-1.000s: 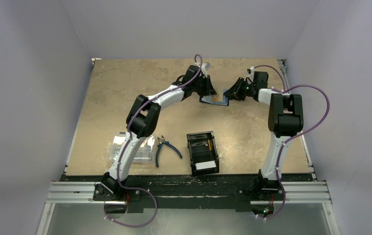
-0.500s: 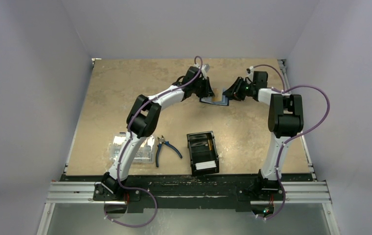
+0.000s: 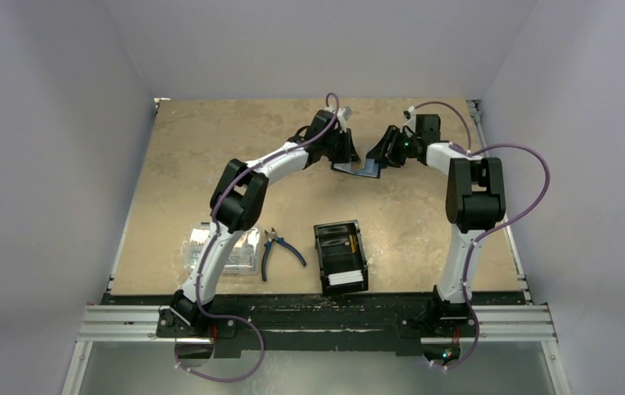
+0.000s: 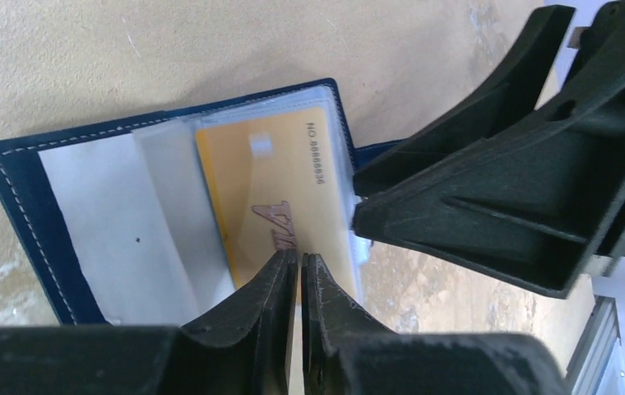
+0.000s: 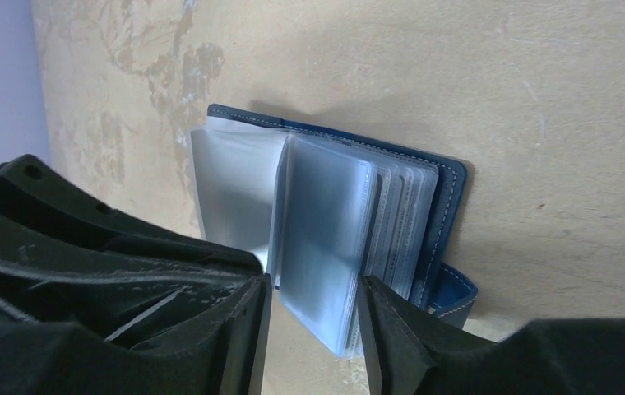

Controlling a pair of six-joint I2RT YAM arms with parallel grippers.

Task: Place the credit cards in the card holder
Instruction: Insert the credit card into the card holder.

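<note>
The navy card holder (image 3: 360, 170) lies open at the far middle of the table, its clear sleeves (image 5: 326, 239) fanned up. An orange-yellow credit card (image 4: 276, 189) sits in a sleeve on the holder's (image 4: 21, 189) inner face. My left gripper (image 4: 299, 257) is nearly shut at that card's near edge, with a thin pale strip between its jaws. My right gripper (image 5: 313, 296) is open, its fingers either side of the upright sleeves and a gap left of them. In the top view the left gripper (image 3: 350, 156) and right gripper (image 3: 385, 155) meet over the holder.
A black open tray (image 3: 340, 257) holding white cards (image 3: 344, 278) stands near the front middle. Blue-handled pliers (image 3: 280, 249) lie to its left, and a clear plastic box (image 3: 223, 251) beyond them, beside the left arm's lower link.
The right gripper's jaws have spread wider, and that gripper has shifted a little left toward the holder. The left gripper has stayed at the card.
</note>
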